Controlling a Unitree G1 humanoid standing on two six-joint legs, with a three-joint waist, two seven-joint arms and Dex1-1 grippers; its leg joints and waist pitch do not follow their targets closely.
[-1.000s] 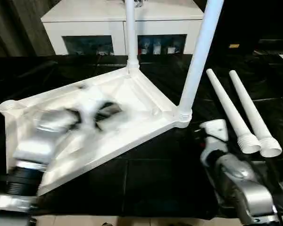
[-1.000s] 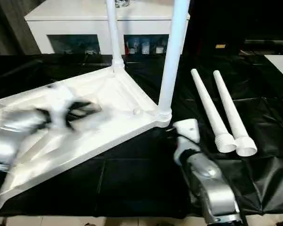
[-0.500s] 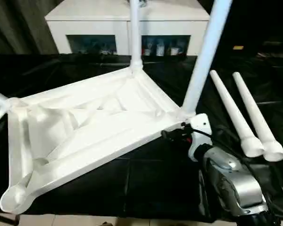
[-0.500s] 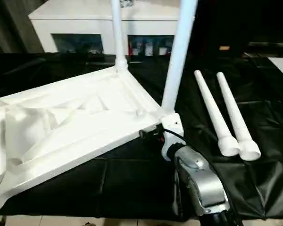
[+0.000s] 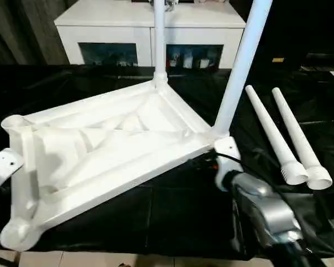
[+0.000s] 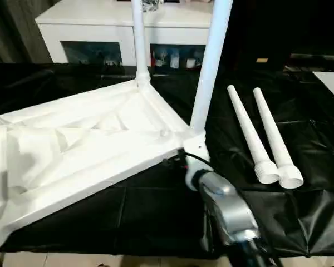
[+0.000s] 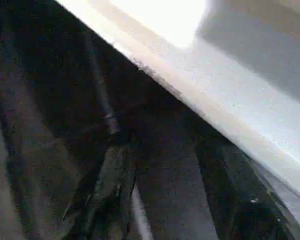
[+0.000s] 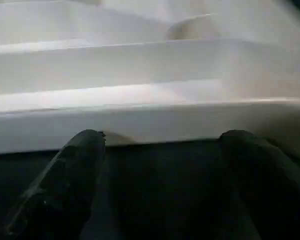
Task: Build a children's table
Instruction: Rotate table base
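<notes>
Children's table (image 5: 117, 139): smooth white plastic top, ribbed underside up, on the black-sheeted surface (image 5: 172, 217), long axis running near-left to far-right; two tapered legs upright. Right gripper (image 8: 165, 150) at its edge, jaws spread. Left jaws: partly open.

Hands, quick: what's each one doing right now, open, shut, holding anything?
Left hand: partly open, empty; it sits beside the table top.
Right hand: open, empty, fingers just short of the table top's edge.
</notes>
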